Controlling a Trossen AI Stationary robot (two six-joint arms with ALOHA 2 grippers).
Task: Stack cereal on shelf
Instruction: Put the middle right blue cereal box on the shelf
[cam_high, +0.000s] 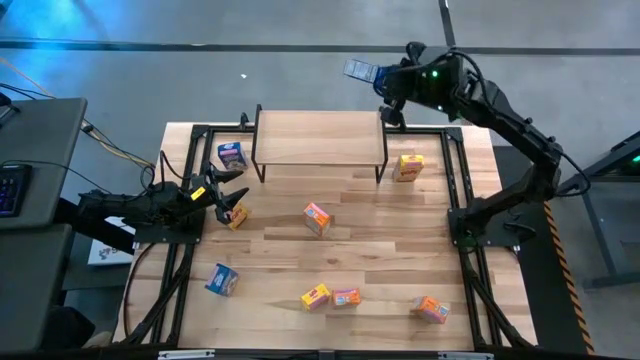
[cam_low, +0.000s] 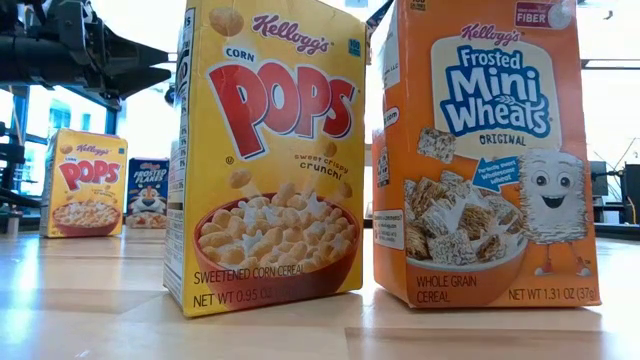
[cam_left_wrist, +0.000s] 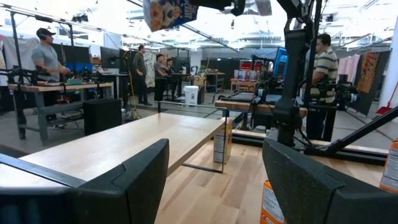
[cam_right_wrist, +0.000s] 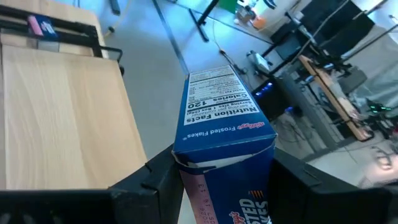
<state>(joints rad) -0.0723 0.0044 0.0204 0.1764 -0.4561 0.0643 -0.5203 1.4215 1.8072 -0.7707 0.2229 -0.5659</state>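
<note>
Wooden surface (cam_high: 380, 240) strewn with cereal boxes | right pincer (cam_right_wrist: 217, 168) clamps blue box (cam_high: 358, 71) above far-right shelf (cam_high: 318, 137) corner | step: carrying; I judge lowering next | left pincer (cam_high: 232, 197) wide, near-left.

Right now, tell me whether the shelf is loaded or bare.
Bare. In the high view the shelf plank carries no cereal; the right gripper holds a blue Frosted Flakes box in the air beyond it.

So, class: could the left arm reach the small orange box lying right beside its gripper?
Probably yes: the left gripper is open, the orange box lies just beside it, nothing between.
</note>
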